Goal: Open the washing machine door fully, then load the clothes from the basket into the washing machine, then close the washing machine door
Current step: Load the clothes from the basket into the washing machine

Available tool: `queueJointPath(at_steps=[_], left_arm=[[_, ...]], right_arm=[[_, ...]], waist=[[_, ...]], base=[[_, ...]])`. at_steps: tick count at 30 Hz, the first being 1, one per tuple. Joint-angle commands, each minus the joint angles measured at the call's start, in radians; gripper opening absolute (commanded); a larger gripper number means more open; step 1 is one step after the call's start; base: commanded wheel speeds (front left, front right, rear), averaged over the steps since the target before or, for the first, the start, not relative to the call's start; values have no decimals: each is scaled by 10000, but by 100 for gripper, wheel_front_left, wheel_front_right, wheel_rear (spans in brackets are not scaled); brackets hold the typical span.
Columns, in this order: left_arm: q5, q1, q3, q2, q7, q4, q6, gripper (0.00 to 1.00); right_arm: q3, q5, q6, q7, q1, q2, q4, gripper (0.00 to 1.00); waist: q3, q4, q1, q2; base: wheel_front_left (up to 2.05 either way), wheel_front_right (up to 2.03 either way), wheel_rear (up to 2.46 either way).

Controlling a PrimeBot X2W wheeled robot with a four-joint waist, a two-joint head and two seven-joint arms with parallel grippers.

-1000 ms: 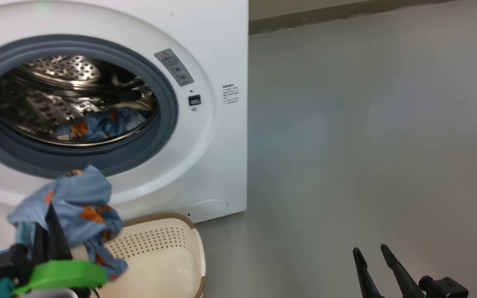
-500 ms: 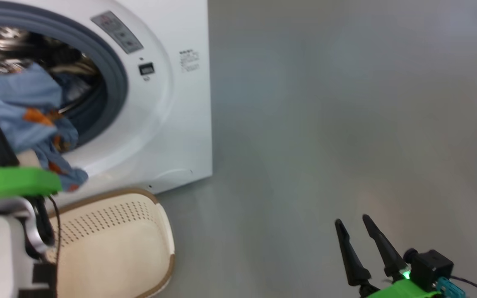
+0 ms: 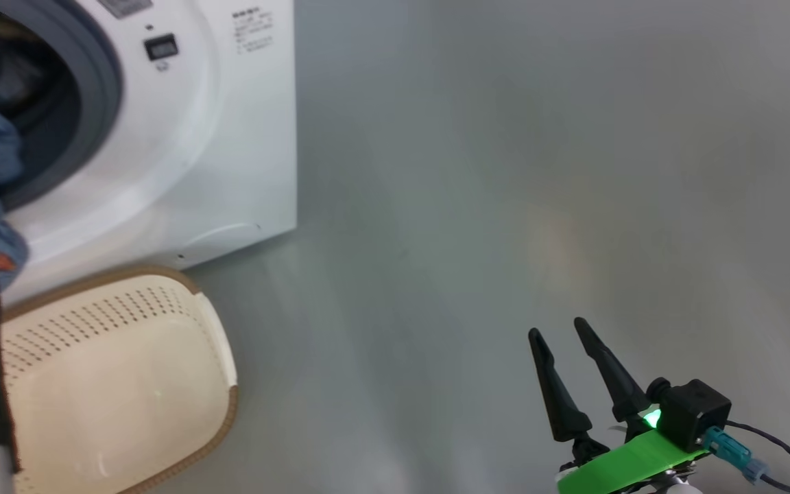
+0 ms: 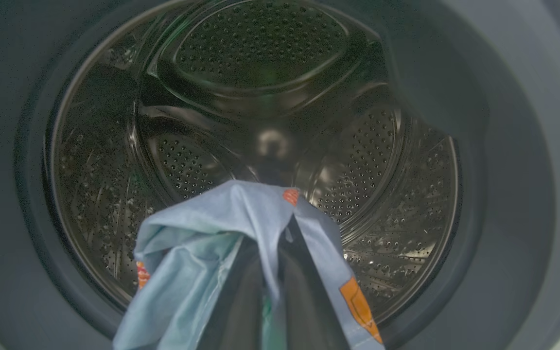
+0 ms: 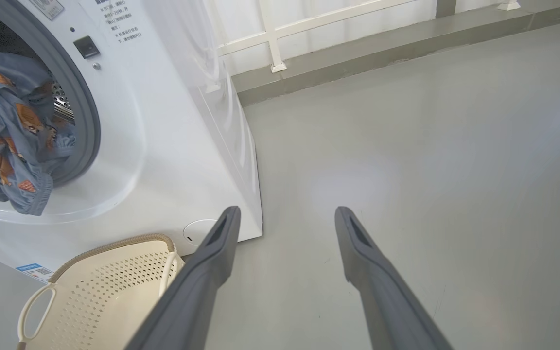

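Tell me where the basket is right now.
The basket sits on the grey floor at the head view's lower left, right in front of the washing machine, below its round opening.

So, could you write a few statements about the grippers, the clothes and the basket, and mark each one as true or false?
1. The left gripper is shut on the clothes, in front of the drum. True.
2. The right gripper holds the basket. False: it is open above the floor and holds nothing.
3. The basket stands on top of the washing machine. False: it stands on the floor in front of it.
4. The drum is perforated steel. True.
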Motion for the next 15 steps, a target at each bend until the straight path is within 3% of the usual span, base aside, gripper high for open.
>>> queueJointPath(at_steps=[1, 15], left_arm=[[121, -458, 308, 593, -53, 127, -93, 0], [326, -3286, 386, 1486, -53, 1523, -485, 0]], right_arm=[[356, 15, 90, -48, -191, -30, -195, 100], [475, -79, 90, -48, -241, -108, -519, 100]], waist=[[589, -389, -1, 0], [2293, -708, -1, 0]], base=[[0, 0, 0], [0, 0, 0]])
